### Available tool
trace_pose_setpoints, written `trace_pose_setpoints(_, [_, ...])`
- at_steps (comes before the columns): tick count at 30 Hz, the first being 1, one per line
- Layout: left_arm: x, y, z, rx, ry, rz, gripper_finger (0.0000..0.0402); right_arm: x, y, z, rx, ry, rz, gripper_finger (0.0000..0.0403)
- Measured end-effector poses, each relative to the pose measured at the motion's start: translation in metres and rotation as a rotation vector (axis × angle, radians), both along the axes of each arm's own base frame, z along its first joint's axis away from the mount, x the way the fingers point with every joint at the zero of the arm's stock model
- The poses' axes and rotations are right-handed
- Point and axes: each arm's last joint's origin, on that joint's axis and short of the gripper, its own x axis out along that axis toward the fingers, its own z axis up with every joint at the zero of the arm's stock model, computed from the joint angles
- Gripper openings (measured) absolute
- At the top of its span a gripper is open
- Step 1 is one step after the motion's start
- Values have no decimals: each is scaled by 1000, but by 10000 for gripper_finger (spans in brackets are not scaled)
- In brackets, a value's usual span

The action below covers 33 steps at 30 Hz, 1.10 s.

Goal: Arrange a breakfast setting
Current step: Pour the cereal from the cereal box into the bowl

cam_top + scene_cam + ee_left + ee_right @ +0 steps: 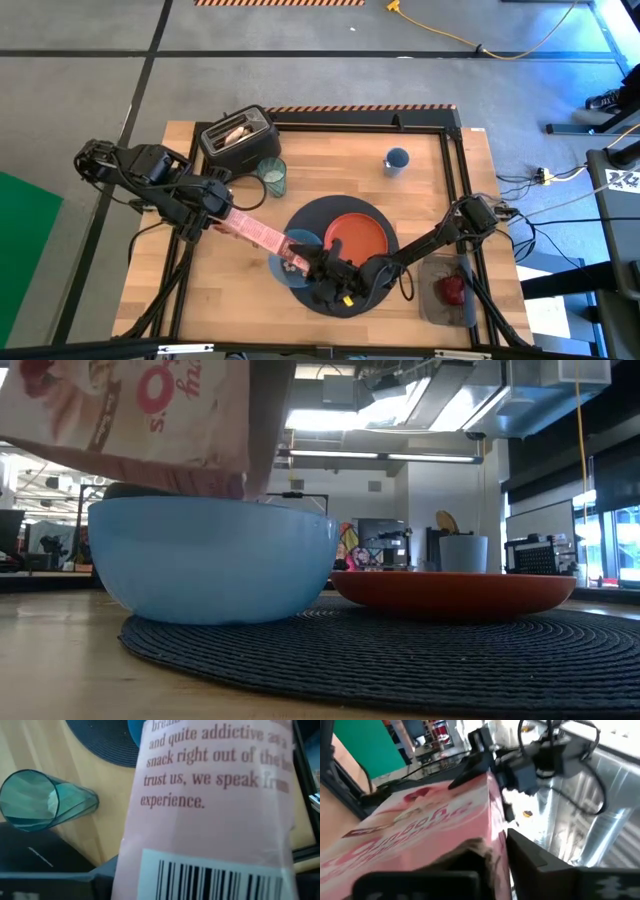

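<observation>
A pink cereal box (pixel 258 233) lies slanted over the table, its open end above the blue bowl (pixel 300 278), which stands on the round dark-grey mat (pixel 385 215) beside the orange plate (pixel 356 238). In the low view the box (pixel 130 420) hangs just over the bowl's (pixel 215 560) rim. My left gripper (pixel 213 203) is shut on the box's bottom end. My right gripper (pixel 318 266) is at the box's open end. The pale-green glass (pixel 272 176) stands off the mat. Toast (pixel 238 131) sticks out of the toaster. The red apple (pixel 452 288) lies in a clear tub. The spoon is out of view. My left gripper holds the box by its bottom end (pixel 210 870), the barcode side, coming from the table's left; the box hides the fingers. The box is lifted clear and slants down toward the bowl. My right gripper has the brown flap edge (pixel 477 849) of the box's open end between its two fingers (pixel 535 857), coming from the table's right; how much of the flap it grips is hidden.
A black toaster (pixel 240 140) stands at the far left. A blue cup (pixel 397 160) stands toward the far right. A clear tub (pixel 447 292) sits at the near right. A dark frame rail (pixel 455 170) borders the table's right and far sides.
</observation>
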Motion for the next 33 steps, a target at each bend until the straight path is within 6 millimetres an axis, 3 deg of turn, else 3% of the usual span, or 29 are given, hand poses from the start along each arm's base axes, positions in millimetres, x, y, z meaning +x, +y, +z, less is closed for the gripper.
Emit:
trace_pose_setpoints(11, [2,-2,-1,-44,16,34,170,0,-3,-8,192,10,-121,142])
trace_pose_setpoints(21, [2,-2,0,-54,11,26,170,0,0,-32,447,92,-67,258])
trace_pose_setpoints(25, [3,-1,0,-11,-3,20,170,-7,-2,-22,561,153,9,279])
trace_pose_setpoints(33, [6,0,-2,79,-12,-52,170,-34,-13,3,745,345,81,284])
